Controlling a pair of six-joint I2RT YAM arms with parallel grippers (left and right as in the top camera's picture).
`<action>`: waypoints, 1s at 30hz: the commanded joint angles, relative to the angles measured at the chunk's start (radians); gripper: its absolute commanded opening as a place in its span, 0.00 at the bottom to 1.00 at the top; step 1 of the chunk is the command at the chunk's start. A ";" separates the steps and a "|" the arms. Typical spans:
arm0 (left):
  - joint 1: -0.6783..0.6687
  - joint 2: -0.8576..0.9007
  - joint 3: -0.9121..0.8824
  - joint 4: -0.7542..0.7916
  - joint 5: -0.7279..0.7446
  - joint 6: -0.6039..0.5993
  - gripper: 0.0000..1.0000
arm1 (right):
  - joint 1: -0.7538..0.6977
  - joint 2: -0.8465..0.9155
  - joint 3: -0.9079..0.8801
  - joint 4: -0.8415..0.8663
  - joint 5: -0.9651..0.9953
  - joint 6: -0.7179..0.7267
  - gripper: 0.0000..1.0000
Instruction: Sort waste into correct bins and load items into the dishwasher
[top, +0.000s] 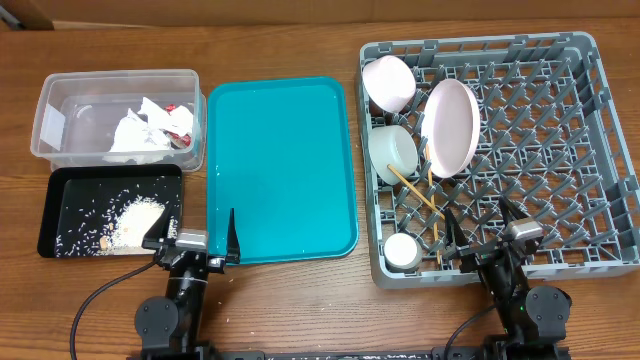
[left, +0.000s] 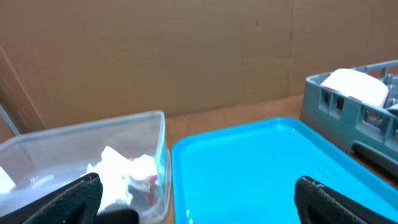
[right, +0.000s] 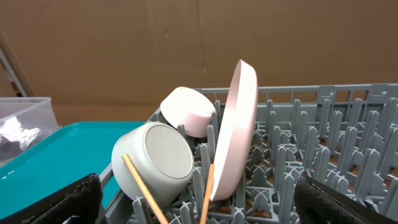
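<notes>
The plate (top: 452, 125) stands on edge in the dish rack (top: 575, 200), ahead of the right pincer (top: 478, 228). The upper bowl (top: 389, 82) and lower bowl (top: 393, 152) lie left of the plate, with the chopsticks (top: 415, 190) and cup (top: 404, 251) nearer the pincer. That pincer gapes wide and empty. The left pincer (top: 196, 238) is equally wide at the teal tray (top: 280, 170). The paper scraps (top: 150, 128) fill the clear tub (top: 120, 77) ahead-left, and the rice (top: 138, 220) lies in the black tray (top: 48, 215) on its near side.
</notes>
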 joint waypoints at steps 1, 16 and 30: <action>-0.007 -0.014 -0.010 -0.027 -0.018 -0.028 1.00 | 0.006 -0.012 -0.011 0.007 0.006 0.003 1.00; -0.007 -0.014 -0.010 -0.084 -0.017 -0.029 1.00 | 0.006 -0.012 -0.011 0.007 0.006 0.003 1.00; -0.007 -0.013 -0.010 -0.084 -0.017 -0.028 1.00 | 0.006 -0.012 -0.011 0.007 0.006 0.003 1.00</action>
